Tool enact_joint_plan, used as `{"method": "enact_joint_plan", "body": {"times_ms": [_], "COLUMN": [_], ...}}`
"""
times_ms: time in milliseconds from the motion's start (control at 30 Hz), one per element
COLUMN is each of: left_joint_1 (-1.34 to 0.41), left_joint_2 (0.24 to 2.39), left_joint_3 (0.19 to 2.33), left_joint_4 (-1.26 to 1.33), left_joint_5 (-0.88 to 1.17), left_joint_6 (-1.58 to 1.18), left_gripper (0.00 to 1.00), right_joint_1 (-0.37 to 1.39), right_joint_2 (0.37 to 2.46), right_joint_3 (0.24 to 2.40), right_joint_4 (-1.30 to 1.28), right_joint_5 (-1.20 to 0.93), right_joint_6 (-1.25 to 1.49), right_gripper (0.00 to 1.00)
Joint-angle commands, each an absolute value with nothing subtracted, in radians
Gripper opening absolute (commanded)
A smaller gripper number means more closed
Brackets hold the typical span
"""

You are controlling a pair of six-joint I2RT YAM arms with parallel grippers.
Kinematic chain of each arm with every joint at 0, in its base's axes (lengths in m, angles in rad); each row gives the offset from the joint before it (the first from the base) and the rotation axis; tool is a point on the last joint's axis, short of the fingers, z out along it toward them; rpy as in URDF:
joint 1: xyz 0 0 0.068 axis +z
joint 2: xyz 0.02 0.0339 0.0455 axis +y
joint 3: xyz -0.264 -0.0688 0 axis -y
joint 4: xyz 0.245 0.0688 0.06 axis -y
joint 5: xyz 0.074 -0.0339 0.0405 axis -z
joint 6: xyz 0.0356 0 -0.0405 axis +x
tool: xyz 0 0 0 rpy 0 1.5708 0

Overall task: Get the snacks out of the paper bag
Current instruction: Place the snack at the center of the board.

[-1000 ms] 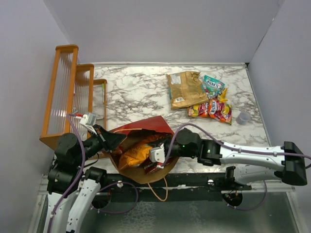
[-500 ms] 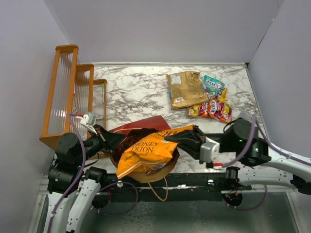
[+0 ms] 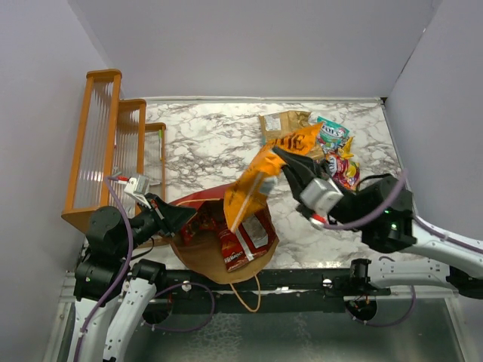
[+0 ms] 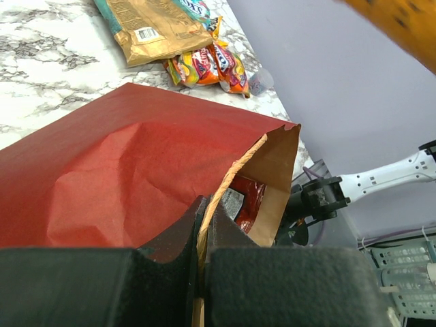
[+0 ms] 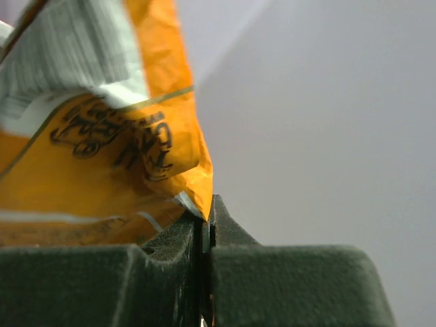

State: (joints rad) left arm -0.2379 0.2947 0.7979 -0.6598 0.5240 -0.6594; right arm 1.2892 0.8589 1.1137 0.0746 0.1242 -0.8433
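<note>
The paper bag, dark red outside and brown inside, lies open at the table's near edge. My left gripper is shut on its twisted tan handle at the rim. A dark red packet lies inside the bag and shows there as well. My right gripper is shut on a corner of the orange chip bag, which hangs in the air above the bag's mouth. The pinched corner sits between the right gripper's jaws. Other snacks lie at the back right: a gold-brown bag, a teal-white pouch and red-yellow candy packs.
An orange wooden rack stands along the left side. Grey walls close in the marble table at the back and on both sides. A small clear cup stands next to the candy packs.
My right gripper has pulled the orange chip bag out of the paper bag and lifted it up and toward the back right. The left gripper has kept its hold.
</note>
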Motion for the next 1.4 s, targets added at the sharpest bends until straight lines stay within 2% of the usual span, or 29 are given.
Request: {"method": "enact_joint_plan", "body": {"times_ms": [0,67,167,233,567,833,1067,1100,1233,1367], "left_joint_1": [-0.241,-0.241,-0.241,-0.241,-0.241,-0.241,-0.240,-0.241,-0.241,-0.241], "left_joint_2": [0.299,0.303,0.309,0.313,0.331,0.330,0.315,0.312,0.309,0.306], "left_joint_3": [0.799,0.801,0.805,0.807,0.833,0.848,0.846,0.843,0.828,0.821], "left_joint_4": [-0.652,-0.651,-0.648,-0.648,-0.650,-0.662,-0.666,-0.666,-0.661,-0.652], "left_joint_5": [0.495,0.497,0.499,0.496,0.503,0.506,0.505,0.508,0.517,0.520], "left_joint_6": [-0.652,-0.652,-0.652,-0.651,-0.642,-0.629,-0.635,-0.636,-0.642,-0.650], "left_gripper": [0.00,0.00,0.00,0.00,0.00,0.00,0.00,0.00,0.00,0.00], "right_joint_1": [1.267,1.189,0.951,0.847,0.418,0.345,0.354,0.361,0.403,0.417], "right_joint_2": [1.021,1.084,1.161,1.212,1.638,1.847,1.820,1.812,1.768,1.552], "right_joint_3": [1.135,1.154,1.223,1.226,1.344,1.343,1.136,1.101,0.998,0.822], "right_joint_4": [0.366,0.379,0.227,0.229,0.259,0.330,0.266,0.267,0.235,0.290], "right_joint_5": [0.602,0.589,0.403,0.333,0.206,0.229,0.096,0.080,0.029,-0.143], "right_joint_6": [-1.135,-1.139,-0.960,-0.919,-0.835,-0.911,-0.744,-0.715,-0.604,-0.352], "right_gripper": [0.01,0.01,0.01,0.01,0.02,0.01,0.01,0.04,0.32,0.51]}}
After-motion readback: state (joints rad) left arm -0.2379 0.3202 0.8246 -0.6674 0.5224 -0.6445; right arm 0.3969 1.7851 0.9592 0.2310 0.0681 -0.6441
